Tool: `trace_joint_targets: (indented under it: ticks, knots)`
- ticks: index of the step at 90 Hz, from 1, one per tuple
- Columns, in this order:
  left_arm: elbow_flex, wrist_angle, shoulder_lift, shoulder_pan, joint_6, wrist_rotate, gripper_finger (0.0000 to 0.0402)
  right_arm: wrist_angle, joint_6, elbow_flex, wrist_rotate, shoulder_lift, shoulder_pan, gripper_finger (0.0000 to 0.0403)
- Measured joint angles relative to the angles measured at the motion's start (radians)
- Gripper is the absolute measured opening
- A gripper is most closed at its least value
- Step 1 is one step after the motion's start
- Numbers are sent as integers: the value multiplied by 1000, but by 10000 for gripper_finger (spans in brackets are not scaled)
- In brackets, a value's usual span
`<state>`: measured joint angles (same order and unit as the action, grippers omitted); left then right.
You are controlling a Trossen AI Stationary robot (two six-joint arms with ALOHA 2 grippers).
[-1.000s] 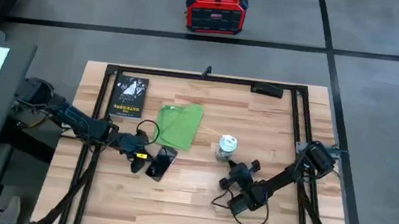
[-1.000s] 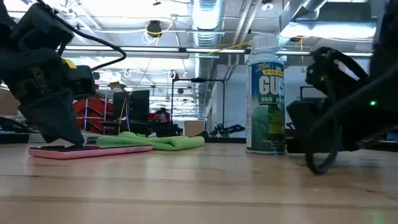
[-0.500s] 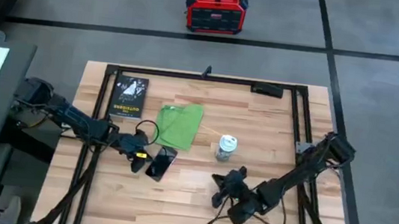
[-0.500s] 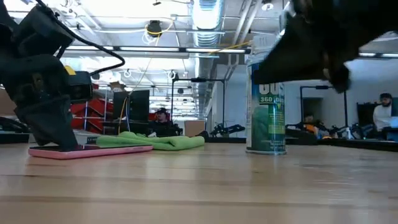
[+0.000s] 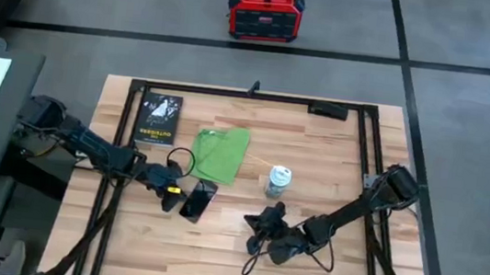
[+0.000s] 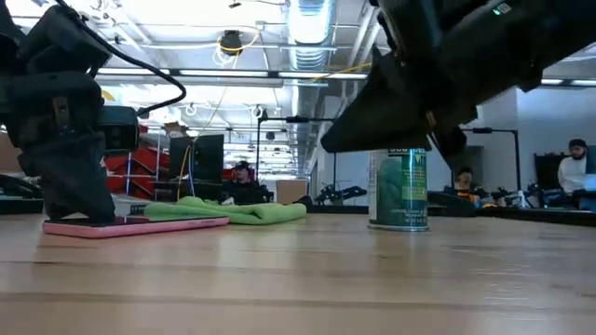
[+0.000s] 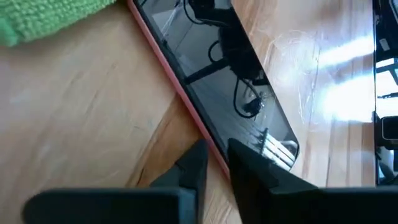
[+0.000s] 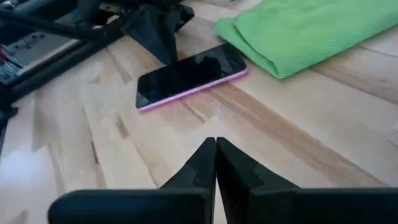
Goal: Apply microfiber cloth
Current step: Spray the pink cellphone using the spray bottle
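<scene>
Folded microfiber cloth (image 5: 222,153) lies flat on the tabletop (image 5: 242,248), just beyond the pink-edged phone (image 5: 198,200). Left gripper (image 5: 170,199) pinches the phone's edge. Right gripper (image 5: 256,229), fingers pressed together, hovers beside the phone, nearer than the spray can (image 5: 278,181).

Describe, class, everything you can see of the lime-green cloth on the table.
The microfiber cloth is bright lime green, soft and finely textured, folded into a rough rectangle with a thick rolled edge. It lies flat on the wooden table, between the black book and the spray can, just beyond the pink-edged phone. Neither gripper touches it.
</scene>
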<state>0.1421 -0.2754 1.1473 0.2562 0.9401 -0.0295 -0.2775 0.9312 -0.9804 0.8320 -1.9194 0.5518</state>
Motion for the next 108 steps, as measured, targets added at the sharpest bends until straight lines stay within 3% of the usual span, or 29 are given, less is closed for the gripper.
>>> trace_joint_targets:
  ticks: [14,34,52,79,108]
  knots:
    - [0,5,0,0,-2,-29,104,-9,28,0,-43,0,-16,0]
    - [0,12,0,0,-40,-34,110,-14,81,-10,-131,0,-52,0]
    - [0,13,0,0,-63,-36,110,49,-65,-83,-247,0,-81,0]
    - [1,17,0,1,-55,-36,111,349,-196,-365,-347,-191,-121,0]
    - [1,20,0,1,-57,-27,111,414,-288,-572,-390,-338,-173,0]
